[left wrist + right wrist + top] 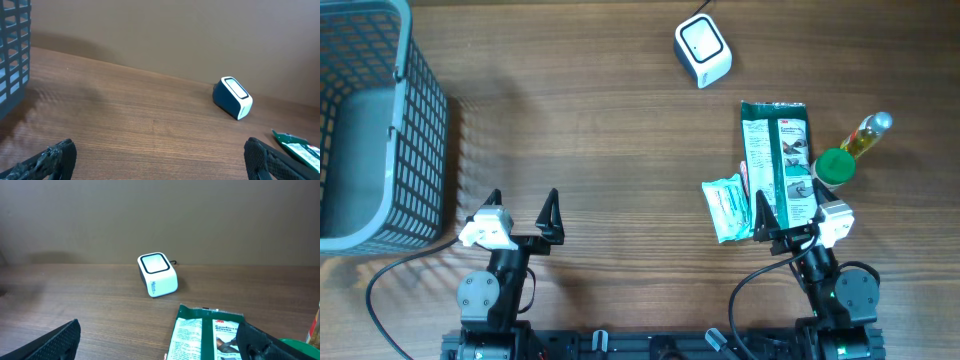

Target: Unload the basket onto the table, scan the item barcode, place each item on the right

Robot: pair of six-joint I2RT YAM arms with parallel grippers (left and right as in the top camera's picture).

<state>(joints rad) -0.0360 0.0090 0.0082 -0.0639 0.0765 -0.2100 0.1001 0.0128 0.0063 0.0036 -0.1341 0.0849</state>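
Green packet (775,140) beneath right tool (787,196), jaws apart, left tool (522,196) also apart

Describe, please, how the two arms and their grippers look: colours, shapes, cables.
Both arms are black, with round dark grey joint housings. The left gripper and the right gripper each have two black, pointed fingers on a black crossbar, and a white block sits at the outer side. A thin black cable loops out beside each arm's base.
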